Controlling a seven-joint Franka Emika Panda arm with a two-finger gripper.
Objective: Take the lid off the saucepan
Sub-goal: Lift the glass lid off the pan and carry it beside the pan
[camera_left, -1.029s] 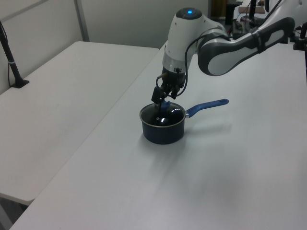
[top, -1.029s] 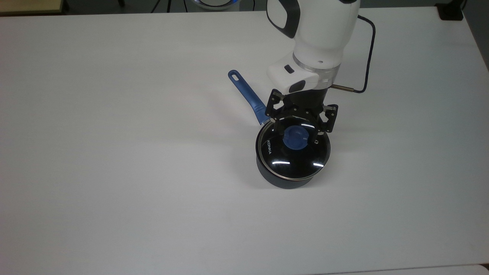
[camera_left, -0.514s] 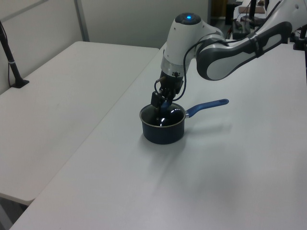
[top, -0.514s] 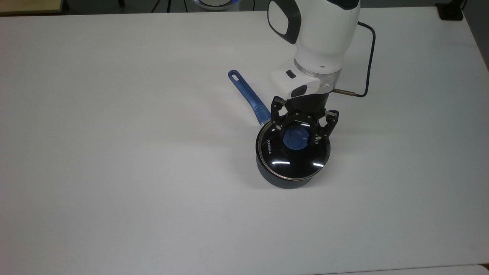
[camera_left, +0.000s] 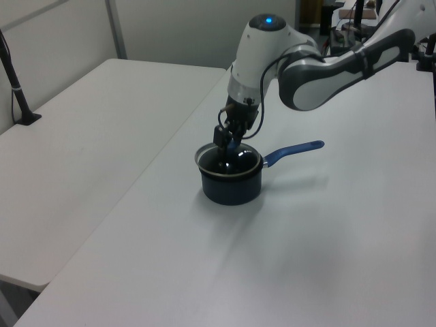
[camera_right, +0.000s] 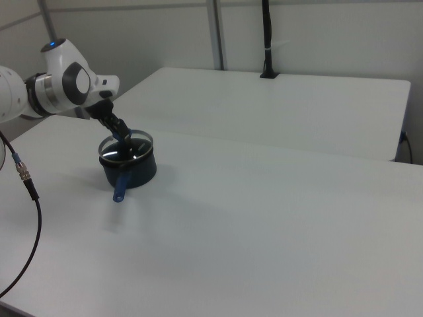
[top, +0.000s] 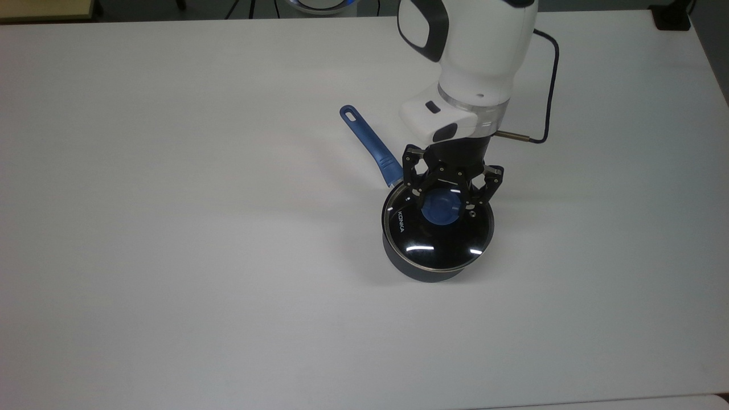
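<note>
One white table (top: pixel 171 228) carries everything: the saucepan (top: pixel 424 267) sits near its middle, its blue handle (top: pixel 369 145) running toward the top view's upper left, slotted end farthest from the pan. My gripper (top: pixel 446 199) comes down at a slant over the lid (top: pixel 437 230), and my two fingers (top: pixel 418 193) are drawn in against either side of the blue knob (top: pixel 441 208), gripping it. In the left view, the lid (camera_left: pixel 228 158) has its steel rim riding just above the pan's (camera_left: pixel 231 187) rim and reaching a little past it toward the left view's left. In the right view, the lid (camera_right: pixel 125 142) likewise floats a touch over the dark pan (camera_right: pixel 130 173). A dark cable (top: pixel 548 85) loops off my wrist.
</note>
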